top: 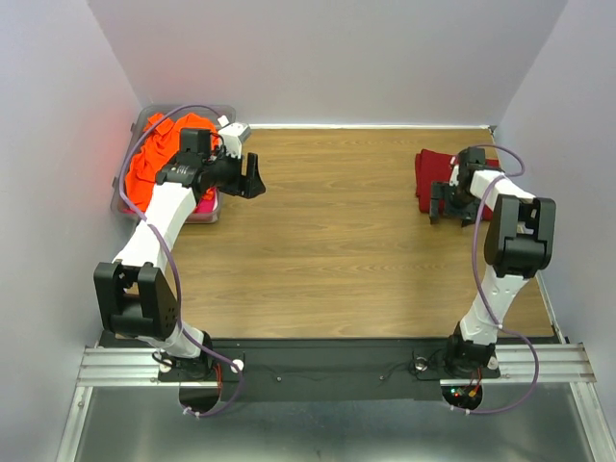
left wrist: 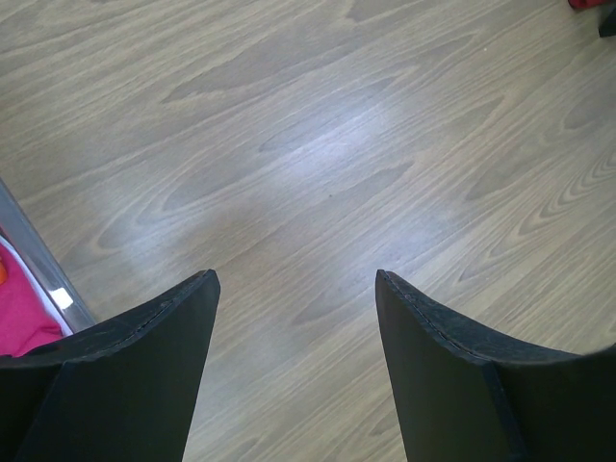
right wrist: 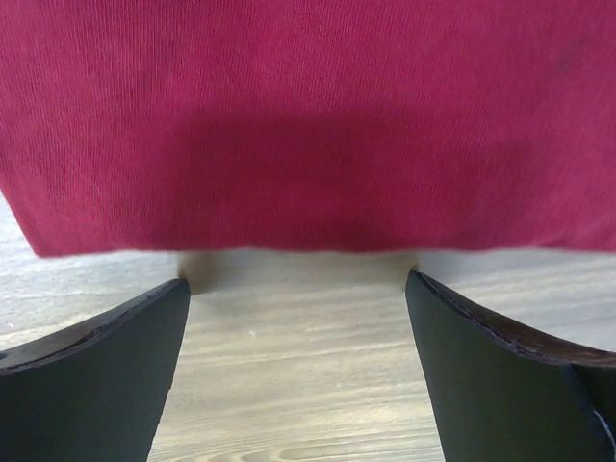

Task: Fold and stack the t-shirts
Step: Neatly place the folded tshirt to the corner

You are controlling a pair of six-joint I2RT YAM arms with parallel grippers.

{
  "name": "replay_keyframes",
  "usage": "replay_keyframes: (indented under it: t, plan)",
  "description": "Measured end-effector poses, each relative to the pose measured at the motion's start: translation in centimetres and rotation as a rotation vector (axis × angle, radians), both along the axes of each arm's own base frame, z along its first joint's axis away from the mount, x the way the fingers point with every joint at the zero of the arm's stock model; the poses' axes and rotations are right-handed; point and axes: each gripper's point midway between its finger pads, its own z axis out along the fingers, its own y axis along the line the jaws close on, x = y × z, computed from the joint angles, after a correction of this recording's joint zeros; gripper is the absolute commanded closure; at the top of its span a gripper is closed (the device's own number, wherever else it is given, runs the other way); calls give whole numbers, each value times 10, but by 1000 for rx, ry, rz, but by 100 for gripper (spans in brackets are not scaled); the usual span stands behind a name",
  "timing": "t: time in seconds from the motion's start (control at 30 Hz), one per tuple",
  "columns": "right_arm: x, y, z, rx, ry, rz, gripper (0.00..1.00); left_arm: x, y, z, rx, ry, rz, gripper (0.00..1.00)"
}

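Note:
A folded dark crimson t-shirt (top: 430, 173) lies flat at the table's far right; its straight near edge fills the right wrist view (right wrist: 308, 125). My right gripper (top: 439, 203) (right wrist: 298, 281) stands open just short of that edge, bare wood between its fingers. A crumpled bright orange t-shirt (top: 152, 166) is heaped in the bin at far left, with magenta fabric (top: 205, 204) (left wrist: 19, 313) beneath it. My left gripper (top: 253, 179) (left wrist: 294, 276) hangs open and empty over bare table just right of the bin. A sliver of the crimson shirt (left wrist: 589, 4) shows at the left wrist view's top right corner.
The clear grey plastic bin (top: 192, 108) sits in the far left corner; its wall (left wrist: 40, 258) edges the left wrist view. White walls close in the wooden table (top: 337, 250) on three sides. A metal rail (top: 318, 364) carries both arm bases at the near edge.

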Motion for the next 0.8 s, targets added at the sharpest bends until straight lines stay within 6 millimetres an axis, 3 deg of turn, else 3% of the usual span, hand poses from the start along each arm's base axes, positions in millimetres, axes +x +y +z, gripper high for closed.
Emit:
replay_keyframes:
  t: [0.8]
  plan:
    - [94,-53,2,3,-114,117,0,-9,7,-8,17,10,28,22]
